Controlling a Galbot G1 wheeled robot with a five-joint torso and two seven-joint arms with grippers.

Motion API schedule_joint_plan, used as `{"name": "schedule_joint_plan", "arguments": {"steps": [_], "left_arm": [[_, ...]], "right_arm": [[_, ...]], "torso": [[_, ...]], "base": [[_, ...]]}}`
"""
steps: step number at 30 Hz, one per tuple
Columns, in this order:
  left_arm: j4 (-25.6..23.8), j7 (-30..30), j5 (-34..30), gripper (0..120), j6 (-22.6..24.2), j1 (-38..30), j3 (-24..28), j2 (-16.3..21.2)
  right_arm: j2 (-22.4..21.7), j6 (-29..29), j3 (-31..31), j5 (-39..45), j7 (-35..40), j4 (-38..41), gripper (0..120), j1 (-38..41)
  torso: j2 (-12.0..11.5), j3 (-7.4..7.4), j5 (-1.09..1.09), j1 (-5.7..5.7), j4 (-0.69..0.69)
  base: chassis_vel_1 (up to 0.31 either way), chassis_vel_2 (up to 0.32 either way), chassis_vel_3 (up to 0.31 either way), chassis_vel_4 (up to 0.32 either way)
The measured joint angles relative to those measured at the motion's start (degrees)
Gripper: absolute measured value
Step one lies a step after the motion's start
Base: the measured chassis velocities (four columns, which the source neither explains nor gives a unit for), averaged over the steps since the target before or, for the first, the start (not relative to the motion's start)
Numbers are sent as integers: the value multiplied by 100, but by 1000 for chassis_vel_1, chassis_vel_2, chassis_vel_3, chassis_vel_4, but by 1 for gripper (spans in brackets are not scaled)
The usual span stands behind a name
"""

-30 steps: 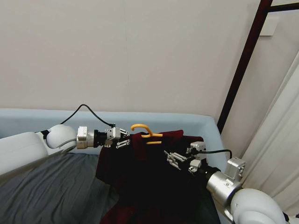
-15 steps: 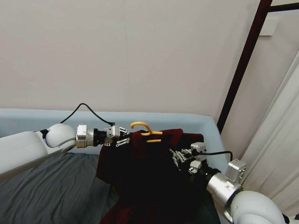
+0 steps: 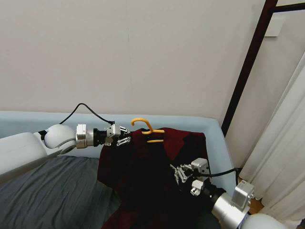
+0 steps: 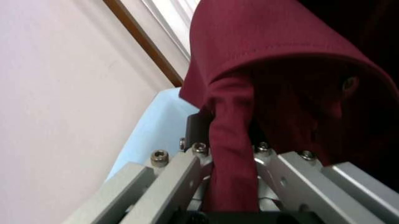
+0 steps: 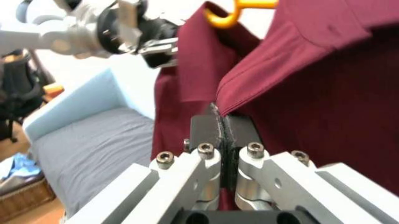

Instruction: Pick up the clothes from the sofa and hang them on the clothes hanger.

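Both arms have the dark red shirt (image 3: 143,174), which is draped on the yellow hanger (image 3: 143,127). Nearest me, the right gripper (image 5: 221,126), jaws pressed together on the shirt's front edge, has moved farther from the hanger, pulling the front open. Beyond it, the left gripper (image 3: 125,139) pinches a shoulder fold just beside the hanger, which has risen slightly. I judge the pickup is done, and the rail comes next.

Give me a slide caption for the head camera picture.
Left gripper and right gripper each clamp a dark red shirt, on its yellow hanger, above the sofa.
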Motion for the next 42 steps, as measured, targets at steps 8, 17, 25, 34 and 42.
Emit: {"name": "schedule_joint_plan", "arguments": {"steps": [8, 17, 25, 34, 42], "left_arm": [[46, -102, -86, 2, 78, -158, 5, -80], [-35, -105, -184, 2, 81, -235, 15, -62], [4, -104, -239, 2, 29, -385, 9, -9], [109, 0, -296, 2, -59, -537, 1, 54], [140, 120, 91, 2, -306, -233, -83, 172]], "right_arm": [[-78, 70, -5, -402, -231, 47, 0, -156], [-84, 86, -17, -641, -348, 37, 0, -290], [-110, -79, -3, -952, -471, -17, 20, -550], [-318, -277, 351, -1241, -154, 60, 48, -1096], [-725, -211, 926, -1166, 70, 68, 78, -940]], "torso": [[0, 0, 0, 0, 1], [0, 0, 0, 0, 0], [0, 0, 0, 0, 0], [0, 0, 1, 0, -2], [0, 0, 0, 0, 1]], "base": [[0, 0, 0, 0], [0, 0, 0, 0], [0, 0, 0, 0], [0, 0, 0, 0], [0, 0, 0, 0]]}}
